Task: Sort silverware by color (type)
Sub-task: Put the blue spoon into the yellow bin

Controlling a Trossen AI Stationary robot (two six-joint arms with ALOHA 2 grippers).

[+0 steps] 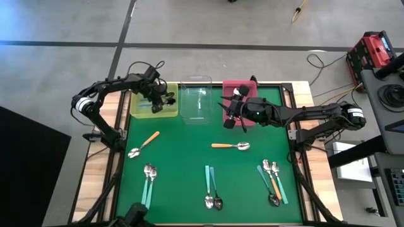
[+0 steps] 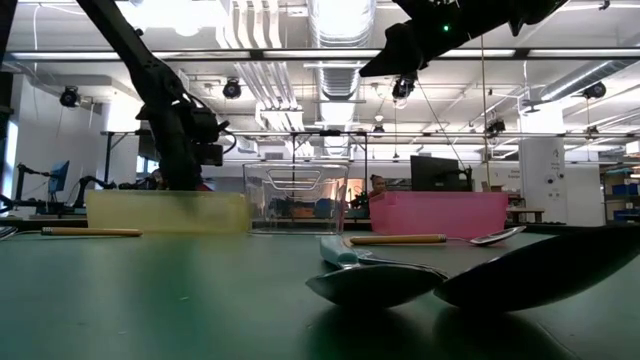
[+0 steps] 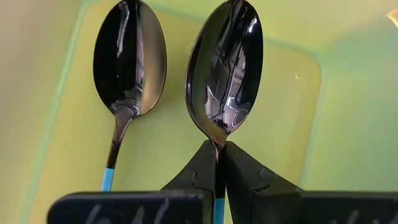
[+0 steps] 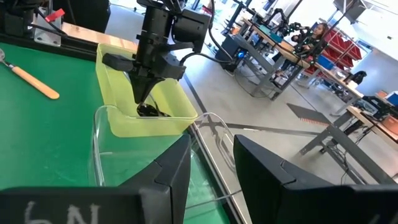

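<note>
My left gripper (image 1: 153,101) reaches down into the yellow bin (image 1: 140,108) at the table's far left and is shut on a spoon with a dark bowl (image 3: 225,68) and a teal handle. A second dark-bowled, teal-handled spoon (image 3: 129,59) lies on the bin's floor beside it. My right gripper (image 1: 236,120) hovers open, holding nothing, well above the mat in front of the pink bin (image 1: 240,88). Orange-handled spoons (image 1: 144,144) (image 1: 230,146) and teal-handled ones (image 1: 149,180) lie flat on the green mat. My left gripper pinches the spoon's neck (image 3: 217,146), just behind the bowl, between its two fingers. The fingers come from above, slanting down, and lie along the spoon. The bowl points down ahead of the fingertips inside the yellow bin; whether it touches the bin's floor I cannot tell.
A clear bin (image 1: 197,99) stands between the yellow and pink bins along the far edge. More spoons lie near the front: a teal pair (image 1: 211,189) in the middle and a mixed group (image 1: 273,180) at the right. Bare mat lies at the centre.
</note>
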